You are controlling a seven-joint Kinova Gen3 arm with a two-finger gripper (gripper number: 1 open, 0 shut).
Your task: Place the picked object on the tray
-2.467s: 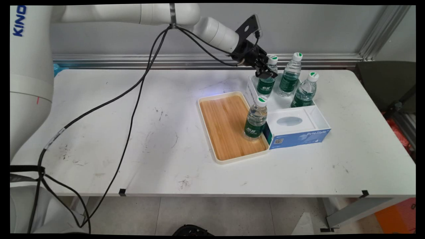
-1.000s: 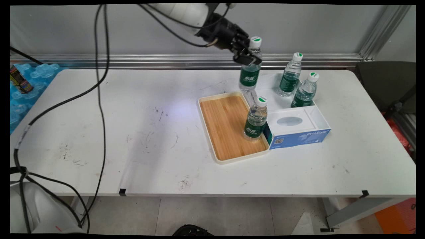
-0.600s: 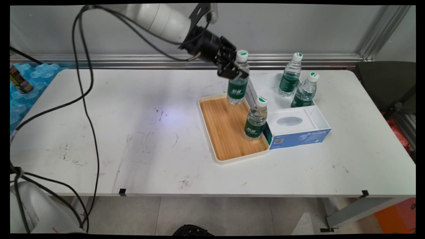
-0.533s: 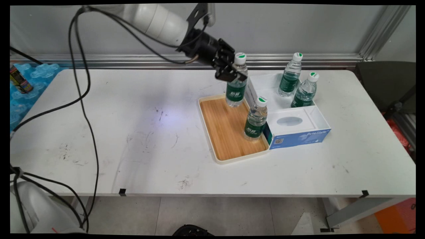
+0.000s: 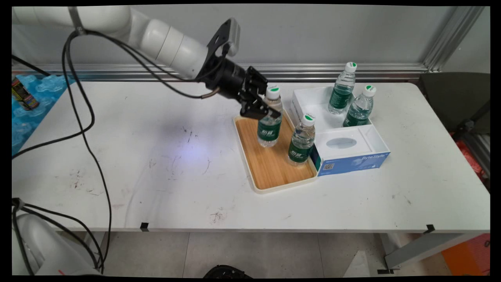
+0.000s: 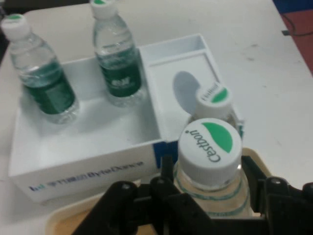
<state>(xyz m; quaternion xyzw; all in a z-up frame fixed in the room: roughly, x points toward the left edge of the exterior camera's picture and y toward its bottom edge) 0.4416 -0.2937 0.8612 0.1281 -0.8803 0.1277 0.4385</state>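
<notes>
Gripping a water bottle just under its white cap, your gripper is clamped on the neck, with one black finger on each side; the hand view shows that cap sitting right between the linkage arms. The held bottle hangs upright below the gripper, over the bamboo-floored tray. Its base looks to be at or just above the tray floor; you cannot tell from these views whether it touches.

Just beyond the gripper, on the side away from the arm, a second bottle stands upright on the same tray, close against the wall of the white box. In the hand view its cap peeks out right behind the held one.

Farther out from the gripper, the box has an open compartment where two more bottles stand upright, near each other: one toward the wall and one beside it. The box's other part carries a flat white top with an oval opening.

Everything sits on the white table, and your arm's black cables trail behind the gripper toward the table's left end.
</notes>
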